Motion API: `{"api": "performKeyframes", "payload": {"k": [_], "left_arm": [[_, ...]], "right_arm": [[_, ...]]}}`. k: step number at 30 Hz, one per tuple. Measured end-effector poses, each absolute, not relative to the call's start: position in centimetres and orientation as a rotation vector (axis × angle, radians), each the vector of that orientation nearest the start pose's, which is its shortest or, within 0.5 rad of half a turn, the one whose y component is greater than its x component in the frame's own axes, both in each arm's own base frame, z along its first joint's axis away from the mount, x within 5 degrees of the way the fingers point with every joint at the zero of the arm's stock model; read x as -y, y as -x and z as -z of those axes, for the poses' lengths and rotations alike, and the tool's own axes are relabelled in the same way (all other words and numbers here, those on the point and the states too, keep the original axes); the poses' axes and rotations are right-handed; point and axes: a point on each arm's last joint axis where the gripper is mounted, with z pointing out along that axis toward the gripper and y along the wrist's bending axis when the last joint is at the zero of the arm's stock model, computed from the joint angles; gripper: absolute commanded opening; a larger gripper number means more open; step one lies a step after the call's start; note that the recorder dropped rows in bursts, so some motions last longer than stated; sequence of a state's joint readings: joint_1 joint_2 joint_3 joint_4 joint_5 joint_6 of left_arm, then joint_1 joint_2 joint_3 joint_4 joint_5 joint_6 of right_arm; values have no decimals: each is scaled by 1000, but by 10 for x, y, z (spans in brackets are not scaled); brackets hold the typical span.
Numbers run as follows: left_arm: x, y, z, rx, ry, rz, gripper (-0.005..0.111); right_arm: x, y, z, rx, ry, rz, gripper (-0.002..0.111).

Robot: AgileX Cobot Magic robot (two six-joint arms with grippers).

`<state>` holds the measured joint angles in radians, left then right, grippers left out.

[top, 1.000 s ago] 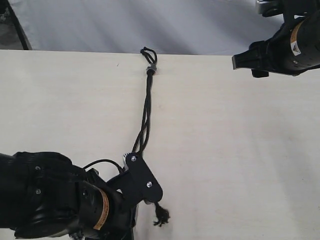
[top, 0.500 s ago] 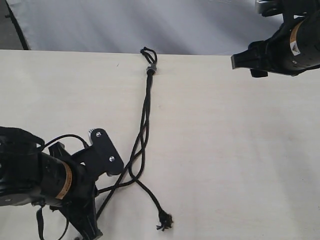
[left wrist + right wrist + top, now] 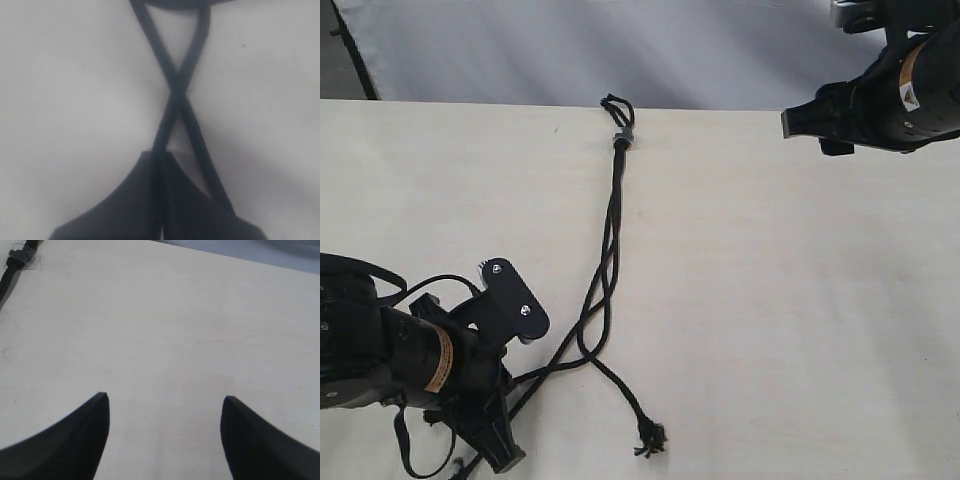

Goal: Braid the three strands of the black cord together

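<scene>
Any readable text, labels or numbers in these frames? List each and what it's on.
No text can be read in any view.
Left arm's orange-and-white sticker: print too small to read.
Right arm's orange-and-white sticker: print too small to read.
The black cord, grey clip and table: no markings.

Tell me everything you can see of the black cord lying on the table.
The black cord is thin woven rope lying on the pale wooden table. Near the table's far edge it has a short loop above a knot with a grey clip. From there the three strands run together, loosely twisted, then part. One ends free in a frayed tip. Two cross and lead to the shut left gripper, which pinches at least one.
</scene>
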<state>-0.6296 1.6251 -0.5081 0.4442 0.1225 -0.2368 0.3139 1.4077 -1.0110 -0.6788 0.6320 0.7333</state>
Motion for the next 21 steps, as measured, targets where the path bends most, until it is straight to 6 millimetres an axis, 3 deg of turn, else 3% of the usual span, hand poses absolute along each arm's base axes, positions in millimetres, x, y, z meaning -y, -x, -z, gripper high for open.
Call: {"api": "performKeyframes", "payload": {"k": [6, 14, 21], "left_arm": [[155, -185, -114, -2507, -995, 172, 2], [203, -147, -118, -2405, -1206, 290, 2], [208, -147, -120, -2397, -1217, 293, 2]], "right_arm": [[-59, -291, -291, -2328, 13, 217, 61], [-60, -292, -291, -2324, 15, 212, 61], [-60, -292, -291, -2323, 15, 208, 61]]}}
